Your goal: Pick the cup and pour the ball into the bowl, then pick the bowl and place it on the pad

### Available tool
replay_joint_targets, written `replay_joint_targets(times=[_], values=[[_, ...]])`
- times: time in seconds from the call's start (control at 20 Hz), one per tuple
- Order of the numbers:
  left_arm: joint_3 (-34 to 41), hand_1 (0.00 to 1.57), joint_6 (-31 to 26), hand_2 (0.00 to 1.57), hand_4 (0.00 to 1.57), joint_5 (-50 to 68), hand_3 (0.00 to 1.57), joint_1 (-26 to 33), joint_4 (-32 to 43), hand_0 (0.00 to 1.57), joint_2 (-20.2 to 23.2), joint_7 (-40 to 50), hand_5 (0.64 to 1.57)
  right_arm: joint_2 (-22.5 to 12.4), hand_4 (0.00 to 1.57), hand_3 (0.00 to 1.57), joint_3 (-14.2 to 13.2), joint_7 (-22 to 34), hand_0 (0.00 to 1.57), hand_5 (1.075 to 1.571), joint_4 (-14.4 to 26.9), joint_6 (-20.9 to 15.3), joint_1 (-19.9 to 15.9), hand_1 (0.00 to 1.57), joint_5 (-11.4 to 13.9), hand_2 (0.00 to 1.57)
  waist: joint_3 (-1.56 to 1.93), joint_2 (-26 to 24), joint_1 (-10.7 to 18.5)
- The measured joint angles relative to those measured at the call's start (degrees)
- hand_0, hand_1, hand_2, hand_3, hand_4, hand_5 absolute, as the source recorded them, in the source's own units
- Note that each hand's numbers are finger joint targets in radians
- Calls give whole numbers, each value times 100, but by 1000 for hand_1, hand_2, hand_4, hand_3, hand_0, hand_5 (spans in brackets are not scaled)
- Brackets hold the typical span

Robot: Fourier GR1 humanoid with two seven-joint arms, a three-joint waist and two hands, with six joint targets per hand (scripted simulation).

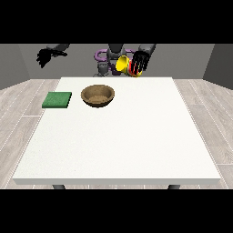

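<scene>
A yellow cup [123,63] with a red band is held tilted on its side above the table's far edge, its mouth turned towards the view's left. The black hand at the view's right [140,61] has its fingers curled round it. The ball does not show. A brown bowl [98,95] sits on the white table [123,136], lower and to the left of the cup. A green pad [57,100] lies flat near the table's left edge, beside the bowl. The hand at the view's left [45,56] hangs raised beyond the table's far left corner, holding nothing.
The robot's torso [109,57] stands behind the table's far edge. Grey walls and a wood-look floor surround the table. White tabletop stretches from the bowl to the near edge.
</scene>
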Motion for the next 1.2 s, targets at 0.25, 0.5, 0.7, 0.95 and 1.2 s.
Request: replay_joint_targets(times=[0.25,0.5,0.7,0.95,1.2], values=[[-837,1482,-353,1571,1571,-1137,1571,-363,130,1482,-310,639,1204,-67,0,0,-44,-56,0,1571,218,21,-76,0,24,0,3,-89,16],[-1591,1536,-994,1571,1571,-2068,1571,-758,349,1536,-618,951,1124,-82,0,0,-23,-143,0,1570,316,95,-230,0,30,0,2,48,-114],[-2306,1498,-1494,1571,1491,-2916,1571,-940,565,1498,-782,1167,1236,-68,0,0,-18,-180,0,1571,418,118,-285,0,33,0,1,30,-133],[-2941,1449,-2067,1571,1529,-3622,1571,-894,641,1449,-956,1107,1137,-125,0,0,-59,-136,0,1571,555,111,-178,0,50,0,-4,-217,17],[-2986,1447,-2404,1571,1532,-4039,1571,-984,609,1447,-1070,1017,1135,-110,0,0,-27,45,0,1568,489,106,-270,0,-3,0,-9,-134,30]])
